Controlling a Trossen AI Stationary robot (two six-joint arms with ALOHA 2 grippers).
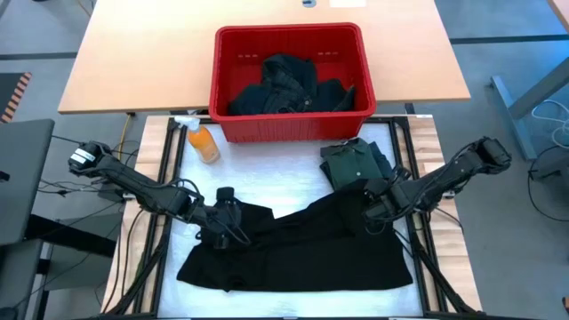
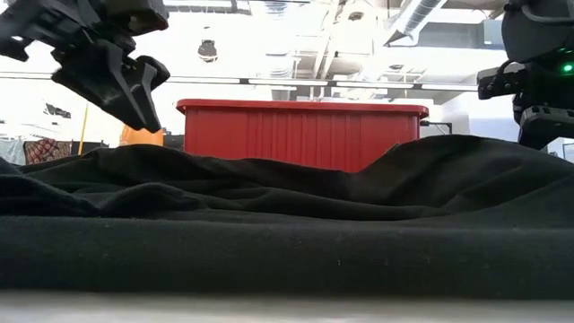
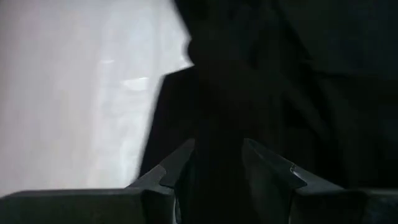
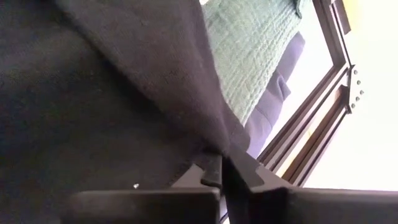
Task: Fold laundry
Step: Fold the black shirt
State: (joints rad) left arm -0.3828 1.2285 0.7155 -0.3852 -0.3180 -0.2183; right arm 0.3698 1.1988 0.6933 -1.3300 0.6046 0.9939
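A black garment [image 1: 298,253] lies spread on the white table top, rumpled, with its far right corner raised. My left gripper [image 1: 224,218] is at its far left corner, open above the cloth, with nothing between the fingers. My right gripper [image 1: 372,206] is at the far right corner, shut on the cloth. A folded green shirt [image 1: 354,162] lies flat just beyond the right gripper. In the low view the garment [image 2: 287,233] fills the foreground and hides the right gripper's fingers. My left gripper is open and empty above the garment's far left corner, coming from above at a slant. The garment below it lies on the table. My right gripper pinches the garment's edge [image 4: 217,140] at its far right corner between its two fingers [image 4: 214,171], slanting down from the table's right. A ridge of cloth runs up to the fingers. The corner is raised and the rest lies on the table.
A red plastic basket [image 1: 289,34] with more dark laundry stands at the far edge. An orange bottle [image 1: 204,142] lies at the far left of the work surface. Dark frame rails [image 4: 311,118] border the table on the right.
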